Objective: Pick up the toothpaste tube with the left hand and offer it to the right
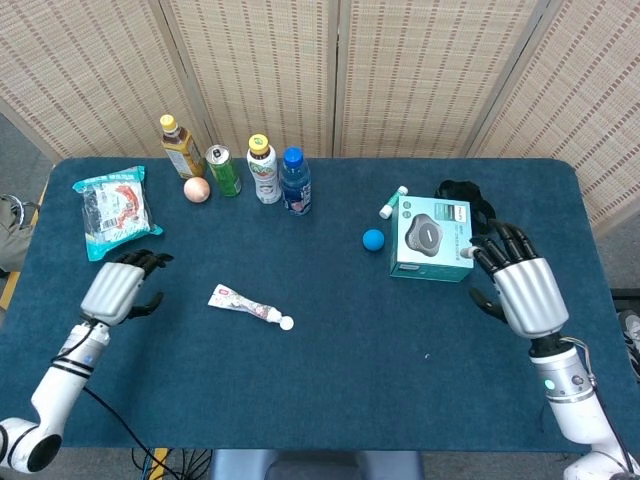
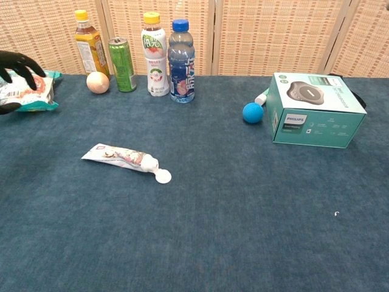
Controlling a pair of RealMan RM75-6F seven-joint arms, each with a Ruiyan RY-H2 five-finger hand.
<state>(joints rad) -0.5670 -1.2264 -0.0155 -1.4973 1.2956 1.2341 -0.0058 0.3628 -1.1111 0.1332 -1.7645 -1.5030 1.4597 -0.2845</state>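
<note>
The toothpaste tube (image 1: 249, 306) lies flat on the blue table, white cap toward the right; in the chest view the tube (image 2: 124, 158) rests alone at centre left. My left hand (image 1: 117, 288) hovers well to the tube's left, fingers apart and holding nothing; only its dark fingertips (image 2: 17, 62) show at the chest view's left edge. My right hand (image 1: 520, 289) is at the table's right side beside the teal box, fingers spread, empty.
A teal box (image 1: 432, 238) stands at the right with a blue ball (image 1: 373, 239) beside it. Bottles and a can (image 1: 223, 170) line the back with a peach-coloured ball (image 1: 197, 189). A snack bag (image 1: 115, 210) lies at back left.
</note>
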